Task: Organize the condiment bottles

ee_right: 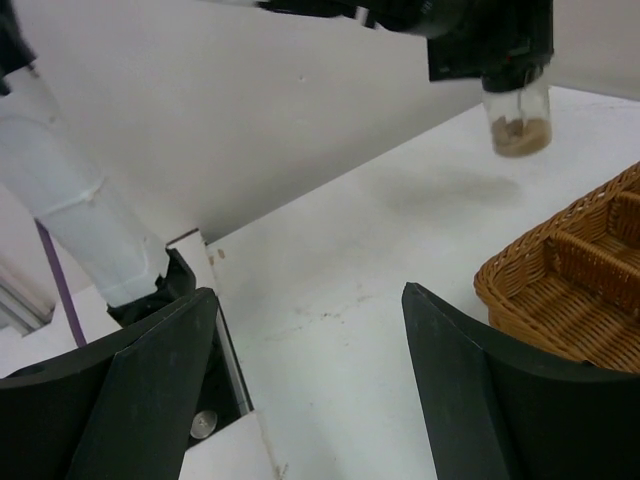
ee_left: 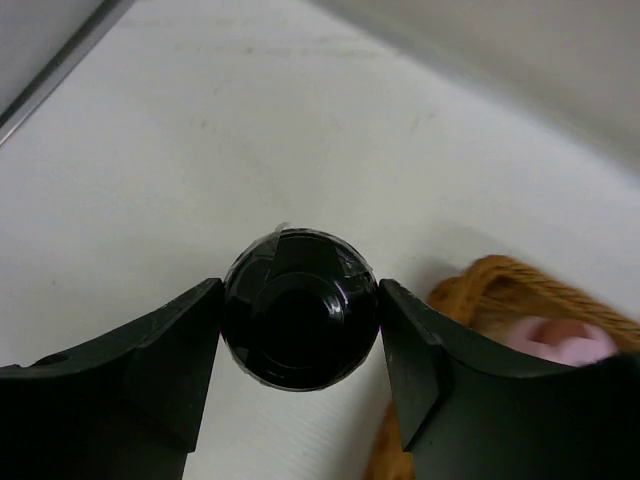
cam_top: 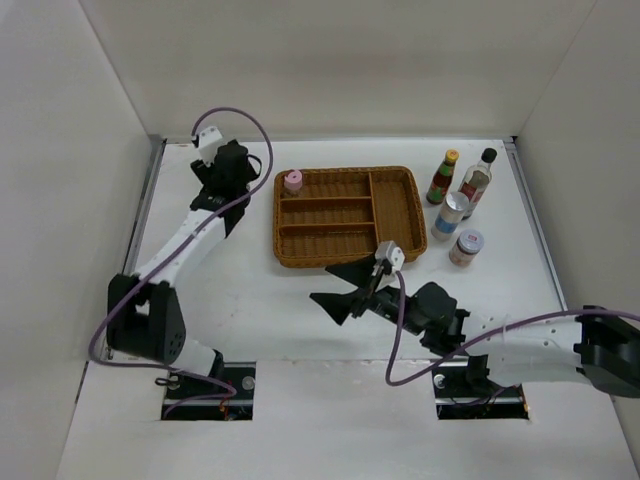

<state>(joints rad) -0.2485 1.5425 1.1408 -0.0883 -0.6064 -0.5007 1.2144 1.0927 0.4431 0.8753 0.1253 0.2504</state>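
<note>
The white table (cam_top: 250,320) carries a brown wicker divided tray (cam_top: 345,172) toward its far edge. Off the tray's far left corner, the left gripper (cam_top: 228,165) clamps a small black-capped clear jar (ee_left: 300,310). The right gripper (ee_right: 310,330) gapes empty by the tray's near edge. A yellow-capped dark red bottle (cam_top: 442,178), a black-capped clear bottle (cam_top: 477,180) and two silver-lidded jars (cam_top: 450,215) stand near the far right corner. A pink-capped jar (cam_top: 293,182) sits in the tray's far left compartment.

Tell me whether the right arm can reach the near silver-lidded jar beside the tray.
Probably yes: the right gripper is open and empty, and the silver-lidded jar stands free on the table, nothing between them; the gripper points away, so must turn.
</note>
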